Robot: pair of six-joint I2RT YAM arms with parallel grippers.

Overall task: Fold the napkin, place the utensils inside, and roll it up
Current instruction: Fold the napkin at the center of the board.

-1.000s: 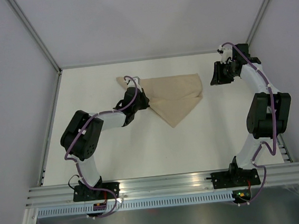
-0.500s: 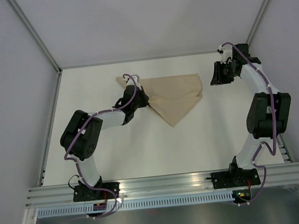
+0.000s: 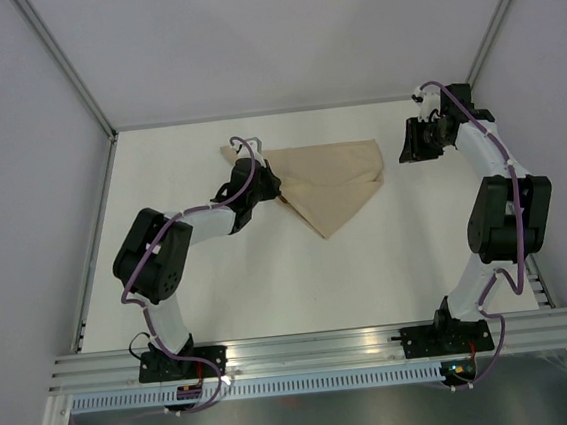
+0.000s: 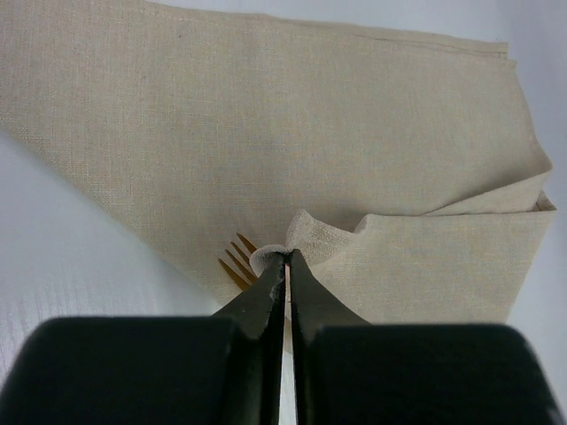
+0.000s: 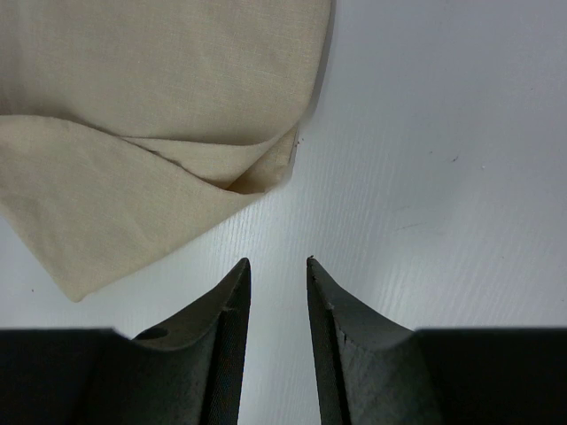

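Left gripper (image 4: 286,257): pressed shut, its two black fingers meeting on a small bunched lip of the napkin at the cloth's left side, low against the table.
Napkin (image 3: 331,183): lies folded on the far half of the table, a long straight edge toward the back wall and a point aimed toward the arms. A second flap is doubled over along the right, with its layers showing at that corner.
Fork (image 4: 236,261): only the gold tines peek out just left of the pinched lip. The handle is hidden under the cloth, so the fork looks tucked inside already.
Why the pinch sits there: I'd judge the left arm has hold of the edge right beside the tines so that it can turn the cloth over the fork and start the roll.
Right gripper (image 5: 277,266): hovers just off the napkin's right corner, apart from the cloth, with a narrow gap between its fingers and nothing in it. It looks parked there, ready to pin that end.
Table (image 3: 269,274): plain white, walled in by pale panels.
Stage: fold done and fork in, from what I can see, with rolling not yet under way.
Risk: the thin fold could slip from the fingertips, or the fork could slide out as the cloth turns.
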